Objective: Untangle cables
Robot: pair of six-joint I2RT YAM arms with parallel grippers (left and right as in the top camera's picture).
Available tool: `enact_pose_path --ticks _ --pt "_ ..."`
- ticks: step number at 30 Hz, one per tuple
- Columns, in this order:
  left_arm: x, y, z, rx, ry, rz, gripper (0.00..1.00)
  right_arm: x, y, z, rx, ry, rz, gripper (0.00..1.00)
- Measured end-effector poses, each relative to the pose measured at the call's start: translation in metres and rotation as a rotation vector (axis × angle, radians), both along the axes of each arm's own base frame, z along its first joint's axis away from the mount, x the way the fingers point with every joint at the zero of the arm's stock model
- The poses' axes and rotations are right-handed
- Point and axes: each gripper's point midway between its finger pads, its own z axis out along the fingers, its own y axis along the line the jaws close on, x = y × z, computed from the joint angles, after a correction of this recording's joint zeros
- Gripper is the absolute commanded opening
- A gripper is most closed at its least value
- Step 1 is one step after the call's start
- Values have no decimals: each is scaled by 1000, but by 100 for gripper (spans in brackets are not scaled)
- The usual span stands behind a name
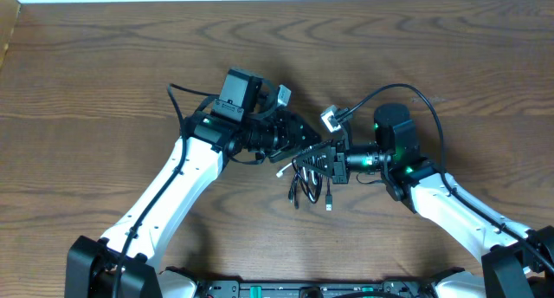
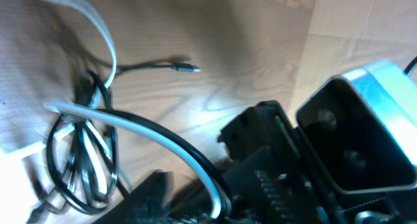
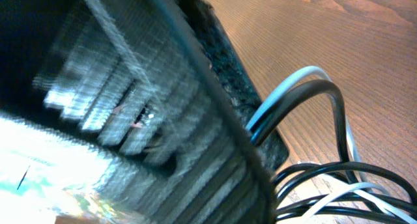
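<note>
We see the cables [image 1: 307,181] hanging bunched in a tangle above the wooden table [image 1: 104,64], between the two arms: black loops with one white cord [image 2: 130,120] running through. The right gripper [image 1: 318,164] is clamped on a black and a pale strand. We cannot tell how the left gripper [image 1: 307,145] stands

Arms: white shells [image 1: 177,190], black joints [image 1: 260,135], green LEDs [image 1: 378,125]. Thick black wire [image 1: 424,103] loops at upper right. Right gripper [image 1: 325,159] black, with ribbed fingers [image 3: 130,107].

Black and white cables [image 1: 305,184] tangled in loose bundle, plugs trailing.
</note>
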Motion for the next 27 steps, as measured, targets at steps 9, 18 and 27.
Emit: enact_pose_path --ticks 9,18,27 --pt "-8 36 -17 78 73 13 62 2 -1 -1 -3 12 -14 1" --pt "-15 50 -29 153 68 -11 62 9 -7 0 -2 32 -46 1" --pt "-21 45 -52 164 65 -15 61 12 -7 2 4 40 -61 1"
